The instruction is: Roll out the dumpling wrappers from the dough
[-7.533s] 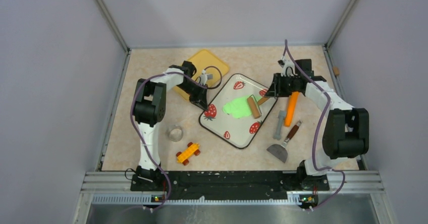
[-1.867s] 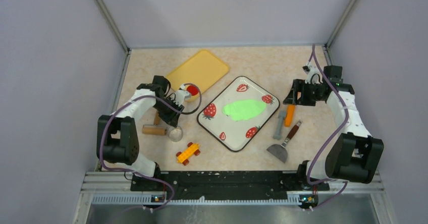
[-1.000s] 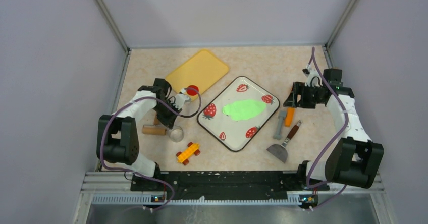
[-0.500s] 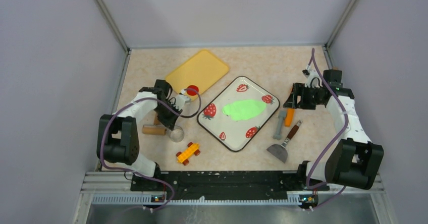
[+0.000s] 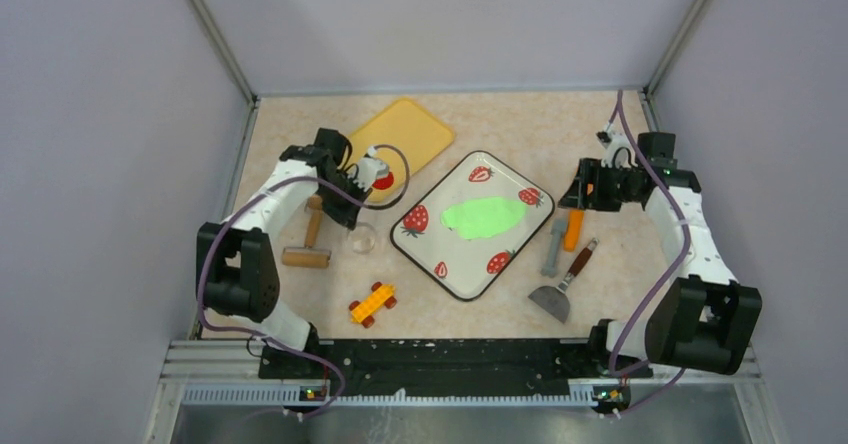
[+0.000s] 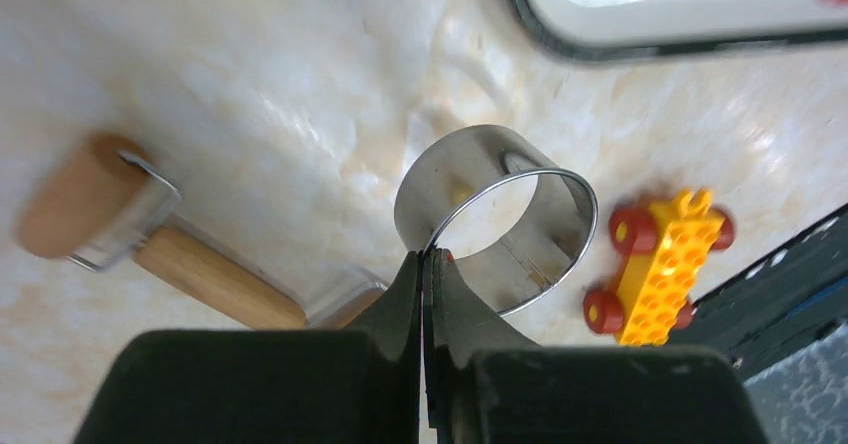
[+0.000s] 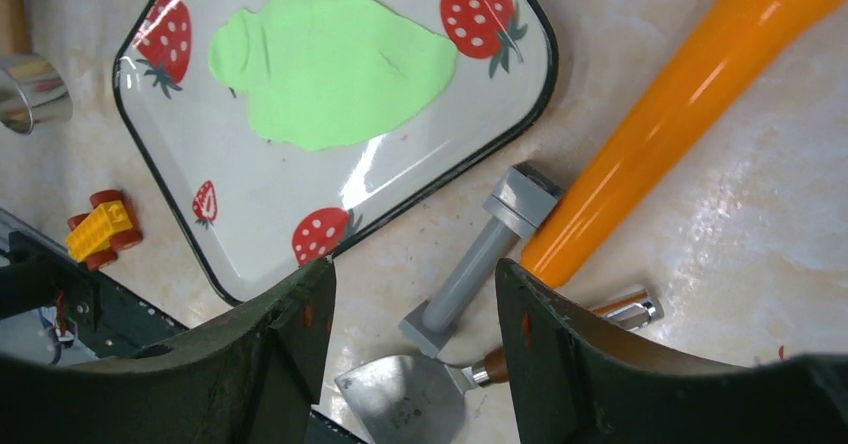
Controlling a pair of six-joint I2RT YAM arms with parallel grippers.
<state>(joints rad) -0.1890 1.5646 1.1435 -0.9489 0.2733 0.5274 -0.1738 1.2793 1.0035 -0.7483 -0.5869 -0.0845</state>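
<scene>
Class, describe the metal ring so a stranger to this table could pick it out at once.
Find the strawberry tray; off its left corner, between it and the wooden roller, is the metal ring, its wall pinched by the left claw. It alone is a shiny, hollow steel band.

Pale lilac walls (image 5: 100,164) are enclosing a beige marbled table (image 5: 520,124) on three sides. Metal posts (image 5: 212,32) are running up the far corners. A black rail (image 5: 450,354) is edging the near side, and soft even light is falling.
</scene>
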